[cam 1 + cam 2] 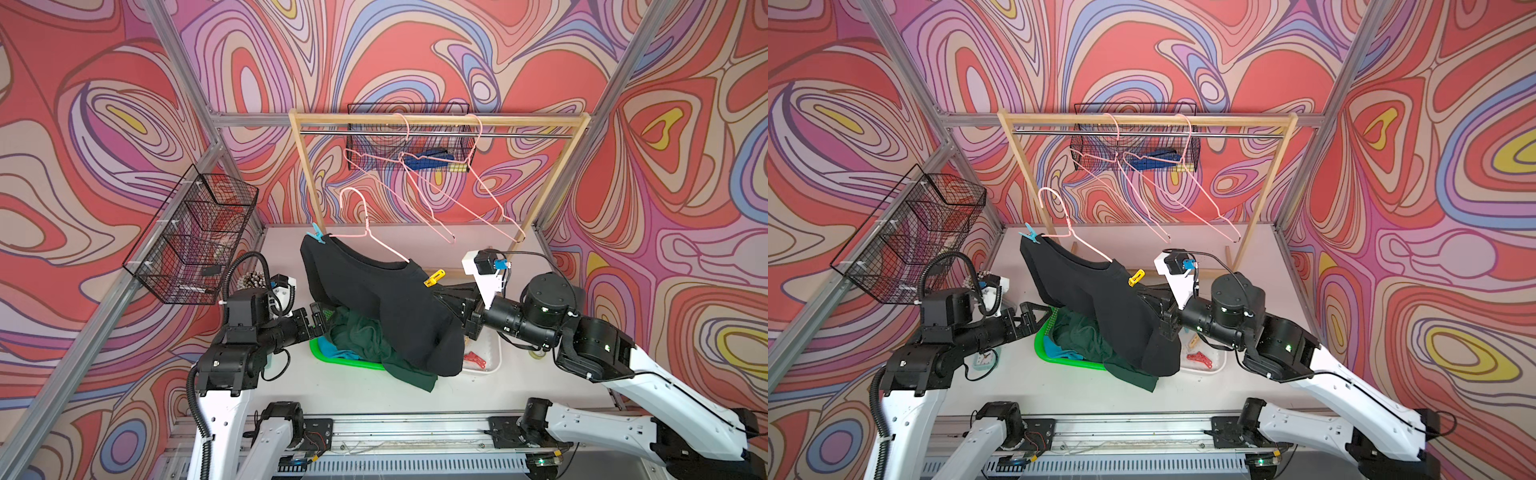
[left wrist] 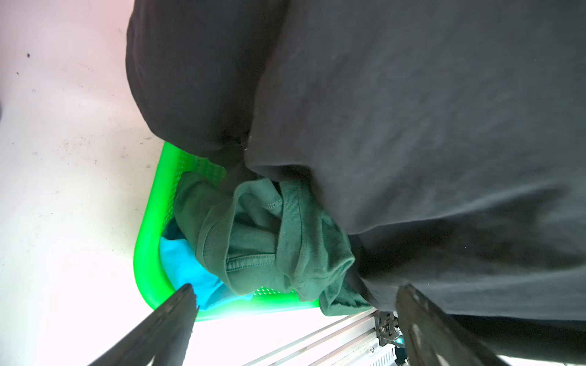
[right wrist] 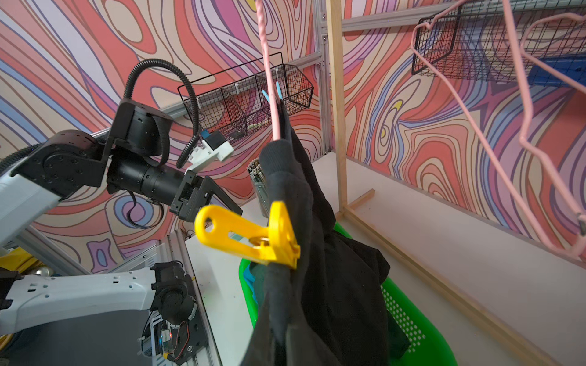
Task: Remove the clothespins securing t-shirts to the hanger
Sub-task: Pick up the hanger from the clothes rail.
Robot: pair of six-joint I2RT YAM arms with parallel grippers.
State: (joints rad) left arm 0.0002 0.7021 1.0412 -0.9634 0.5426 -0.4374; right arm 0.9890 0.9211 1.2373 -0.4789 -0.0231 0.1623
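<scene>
In both top views, the black t-shirt (image 1: 386, 311) hung on the pink hanger (image 1: 367, 222) in the air over the middle of the table (image 1: 353, 395), just above the green basket (image 1: 357, 366). My right gripper (image 1: 451, 300) was shut tight at the shirt's right shoulder. Its tips were hidden under the cloth, so I judged it held the shirt with the wire inside. The light blue clothespin (image 1: 318, 233) bit the other shoulder, and its long way pointed up toward the table's far left corner. The yellow clothespin (image 1: 434, 277) sat just beside my right gripper, with its handles aimed at the far right corner. My left gripper (image 1: 321, 319) was wide open and empty, low by the basket.

In my left wrist view, the open jaws had cloth and the green basket's rim ahead. The black shirt hung over the dark green t-shirt (image 2: 269, 237) and the turquoise t-shirt (image 2: 187, 266) in the basket.

In my right wrist view, the yellow clothespin (image 3: 247, 236) gripped the shirt with its mouth, and its round-holed handles stuck straight out from the cloth.

I thought a pin came next. To do it well, I should hold the hanger steady and bring the left jaws across both handles. Then I should squeeze until the mouth opens and pull along the pin's long way, not sideways.
</scene>
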